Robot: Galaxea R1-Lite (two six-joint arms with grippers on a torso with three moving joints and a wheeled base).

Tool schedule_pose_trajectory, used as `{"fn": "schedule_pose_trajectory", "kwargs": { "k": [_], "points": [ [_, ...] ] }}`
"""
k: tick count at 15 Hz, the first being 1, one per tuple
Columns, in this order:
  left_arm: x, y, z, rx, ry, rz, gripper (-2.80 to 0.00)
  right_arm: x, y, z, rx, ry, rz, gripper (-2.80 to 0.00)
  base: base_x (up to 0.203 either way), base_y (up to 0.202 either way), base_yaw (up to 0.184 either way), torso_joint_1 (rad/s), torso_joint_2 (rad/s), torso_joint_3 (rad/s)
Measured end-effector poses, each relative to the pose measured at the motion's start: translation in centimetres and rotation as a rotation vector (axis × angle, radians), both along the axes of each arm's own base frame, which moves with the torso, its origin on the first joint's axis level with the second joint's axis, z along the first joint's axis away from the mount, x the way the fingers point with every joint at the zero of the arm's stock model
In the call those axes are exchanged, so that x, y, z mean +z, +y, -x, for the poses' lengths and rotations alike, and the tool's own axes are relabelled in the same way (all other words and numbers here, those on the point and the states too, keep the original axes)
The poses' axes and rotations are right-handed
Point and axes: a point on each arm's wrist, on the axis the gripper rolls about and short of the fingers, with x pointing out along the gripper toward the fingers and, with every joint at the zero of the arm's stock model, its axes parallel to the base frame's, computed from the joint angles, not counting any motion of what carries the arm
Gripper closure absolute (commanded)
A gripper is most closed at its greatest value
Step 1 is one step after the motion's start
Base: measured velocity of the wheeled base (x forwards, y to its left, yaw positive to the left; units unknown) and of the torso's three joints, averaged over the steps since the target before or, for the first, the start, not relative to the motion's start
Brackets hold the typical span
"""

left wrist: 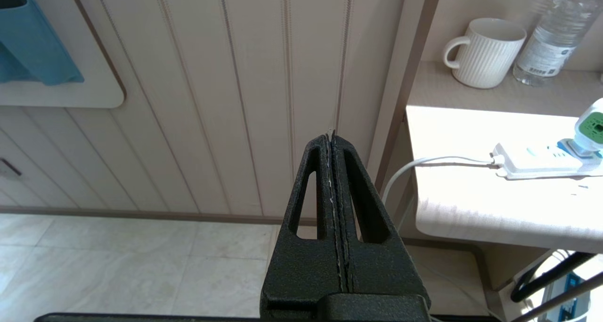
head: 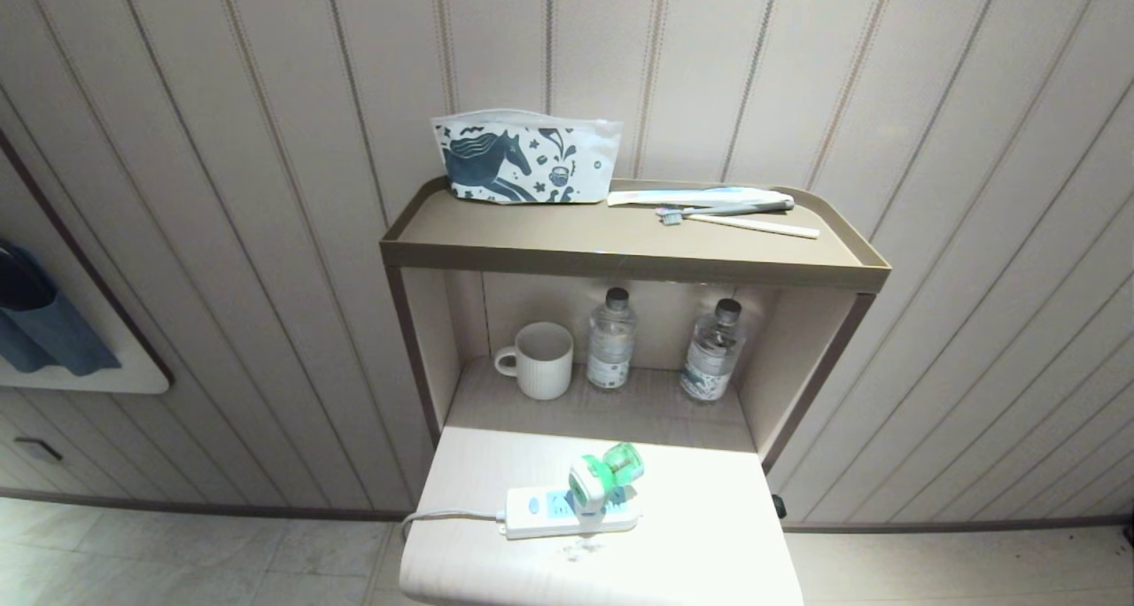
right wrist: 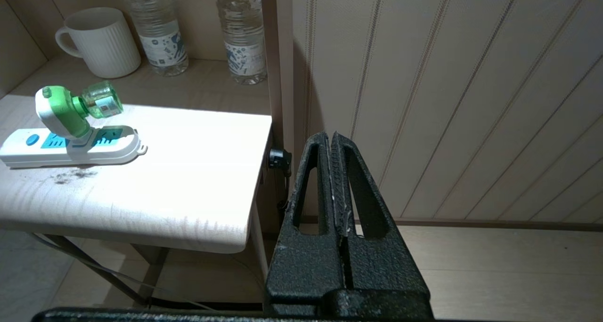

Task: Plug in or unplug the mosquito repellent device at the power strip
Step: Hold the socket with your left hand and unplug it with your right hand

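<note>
Pale panelled wall with thin vertical stripes fills the background, meeting a tiled floor below. Against it stands a tall beige shelf unit with a brown rim. On its top shelf rest a white fabric pouch printed with a dark blue horse and, to one side, a toothbrush and toothpaste tube. In the open niche beneath sit a ribbed white ceramic mug and two clear plastic water bottles, well apart from the task's things.

Below the niche, a pale wood-grain counter juts forward, brightly lit. Near its front edge lies the long flat white power strip with light-blue socket faces, its pale cord trailing off the counter's left edge. The mosquito repellent device, a small white rounded unit with a green top and translucent green bottle, is plugged into the strip's middle area, leaning with its bottle towards the niche. A few dark specks lie on the counter just in front of the strip.

Neither arm shows in the head view. The left gripper hangs off the counter's left side, black fingers pressed together and empty. The right gripper hangs off the right side, fingers likewise closed on nothing.

Judging the risk ahead: the strip lies loose, so pulling the device with one gripper could lift or drag the whole strip, perhaps off the front edge. A grip on the bottle alone might slip.
</note>
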Motion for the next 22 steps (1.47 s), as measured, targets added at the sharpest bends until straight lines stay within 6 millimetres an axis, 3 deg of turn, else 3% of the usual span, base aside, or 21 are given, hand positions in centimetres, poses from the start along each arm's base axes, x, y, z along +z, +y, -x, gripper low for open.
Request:
{"fn": "schedule_pose_trajectory", "kwargs": {
  "k": [22],
  "points": [
    [0.0,0.0,0.0,0.0,0.0,0.0,0.0,0.0,0.0,0.0,0.0,0.0,0.0,0.0,0.0,0.0,0.0,0.0,0.0,0.0]
  ]
}}
